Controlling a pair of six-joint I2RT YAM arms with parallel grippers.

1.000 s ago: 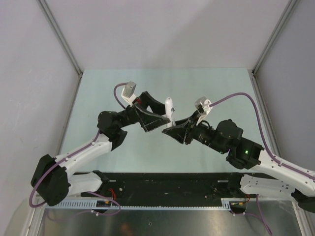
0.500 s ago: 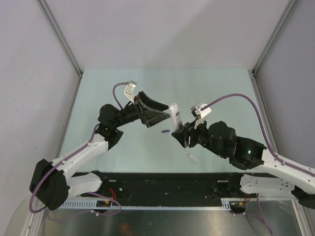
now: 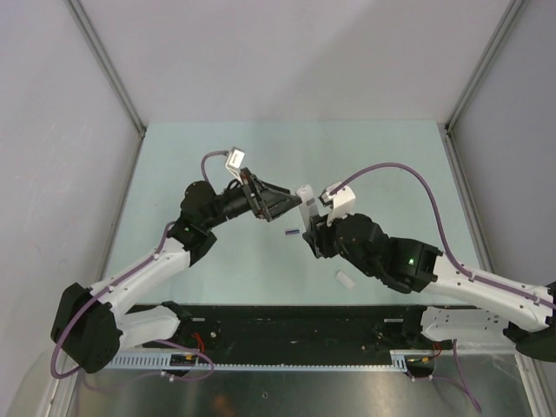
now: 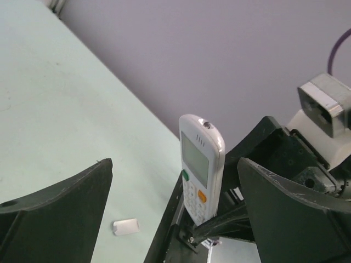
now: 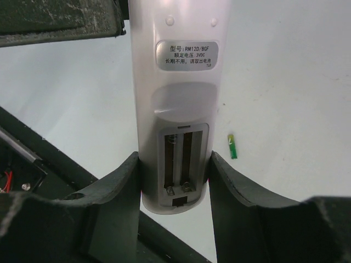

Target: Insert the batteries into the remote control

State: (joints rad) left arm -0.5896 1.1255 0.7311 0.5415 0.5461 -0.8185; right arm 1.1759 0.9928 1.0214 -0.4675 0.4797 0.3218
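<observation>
White plastic remote control (image 5: pixel 178 66) is held upright, its lower end pinched between the right fingers (image 5: pixel 115 192), with the open battery recess (image 5: pixel 181 159) turned toward that wrist. The left fingers (image 4: pixel 60 213) are spread wide before the button face, apparently not touching it. A green battery (image 5: pixel 232 147) and a dark battery (image 3: pixel 293 232) lie on the counter (image 5: pixel 285 82) nearby.

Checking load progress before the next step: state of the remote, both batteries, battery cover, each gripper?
remote control: upright, clamped, battery recess open and empty.
purple battery: loose on table.
green battery: loose on table.
battery cover: off, lying on table.
left gripper: open, holding nothing.
right gripper: shut on remote control.
</observation>
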